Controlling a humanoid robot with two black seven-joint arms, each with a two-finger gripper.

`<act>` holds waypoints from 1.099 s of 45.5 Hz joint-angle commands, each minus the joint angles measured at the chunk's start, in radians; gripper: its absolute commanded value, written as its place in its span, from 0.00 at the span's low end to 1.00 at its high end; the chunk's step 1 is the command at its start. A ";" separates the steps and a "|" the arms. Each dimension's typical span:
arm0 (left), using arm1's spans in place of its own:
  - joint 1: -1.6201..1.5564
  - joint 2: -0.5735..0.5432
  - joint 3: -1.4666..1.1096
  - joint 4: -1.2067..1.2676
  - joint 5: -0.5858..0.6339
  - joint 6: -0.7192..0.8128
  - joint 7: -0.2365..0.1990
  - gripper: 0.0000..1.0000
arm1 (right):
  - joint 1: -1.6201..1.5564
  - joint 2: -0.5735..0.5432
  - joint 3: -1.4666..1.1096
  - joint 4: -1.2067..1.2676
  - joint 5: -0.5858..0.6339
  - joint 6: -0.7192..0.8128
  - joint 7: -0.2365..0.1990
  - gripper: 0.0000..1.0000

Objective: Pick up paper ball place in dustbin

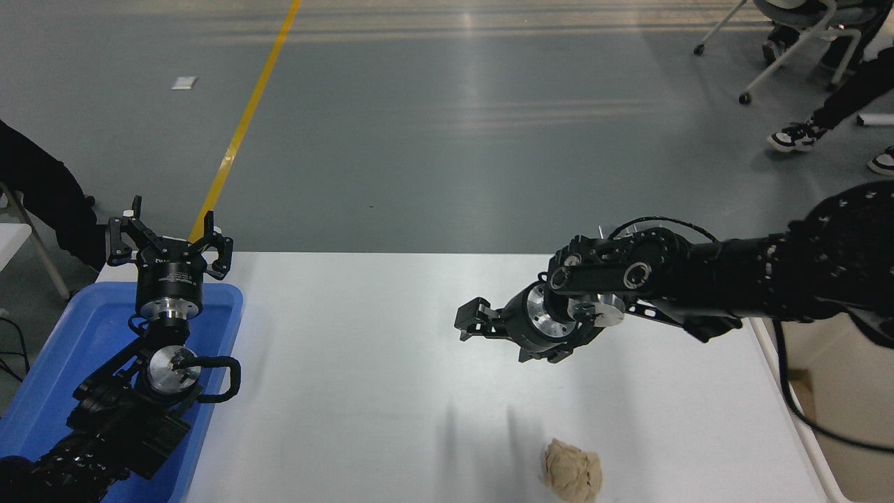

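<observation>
The paper ball (573, 473), a crumpled tan wad, lies on the white table (363, 391) near its front edge, right of centre. My right gripper (499, 341) hangs open and empty above the table, up and to the left of the ball and well apart from it. Its arm comes in from the right edge. The cream-white dustbin (814, 461) stands off the table's right end, and the right arm hides the back part of it. My left gripper (167, 244) is parked open at the lower left.
A shallow blue tray (63, 363) sits under the left arm at the table's left end. A person's legs (831, 105) and a wheeled chair (789, 28) are at the top right. Dark clothing (35, 202) shows at the left edge.
</observation>
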 commanded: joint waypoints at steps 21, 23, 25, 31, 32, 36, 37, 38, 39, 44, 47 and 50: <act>0.000 0.000 0.000 0.000 0.000 0.000 -0.001 0.99 | 0.737 -0.307 -0.236 0.523 -0.089 0.376 -0.038 1.00; 0.000 0.000 0.000 0.000 0.000 0.000 -0.001 0.99 | 0.751 -0.298 -0.237 0.535 -0.090 0.385 -0.038 1.00; 0.000 0.000 0.000 0.000 0.000 0.000 -0.001 0.99 | 0.756 -0.284 -0.239 0.535 -0.090 0.393 -0.037 1.00; 0.000 0.002 0.000 0.000 0.000 0.000 -0.001 0.99 | 0.751 -0.227 -0.260 0.535 -0.090 0.398 -0.032 1.00; 0.000 0.000 0.000 0.000 0.000 0.000 -0.001 0.99 | 0.748 -0.216 -0.272 0.535 -0.090 0.398 -0.032 1.00; 0.000 0.000 0.000 0.000 0.000 0.000 -0.001 0.99 | 0.716 -0.160 -0.322 0.535 -0.110 0.396 -0.032 1.00; 0.000 0.000 0.000 0.000 0.000 0.000 -0.001 0.99 | 0.704 -0.149 -0.331 0.535 -0.122 0.395 -0.032 1.00; 0.000 0.000 0.000 0.000 0.000 0.000 -0.001 0.99 | 0.690 -0.140 -0.335 0.535 -0.138 0.395 -0.032 1.00; 0.000 0.000 0.000 0.000 0.000 0.000 -0.001 0.99 | 0.679 -0.131 -0.338 0.535 -0.153 0.393 -0.032 1.00; 0.000 0.000 0.000 0.000 0.000 0.000 -0.001 0.99 | 0.613 -0.082 -0.352 0.535 -0.213 0.386 -0.032 1.00; 0.000 0.000 0.000 0.000 0.000 0.000 -0.001 0.99 | 0.577 -0.062 -0.352 0.535 -0.230 0.376 -0.032 1.00; 0.000 0.000 0.000 0.000 0.000 0.000 -0.001 0.99 | 0.535 -0.048 -0.352 0.535 -0.245 0.370 -0.034 1.00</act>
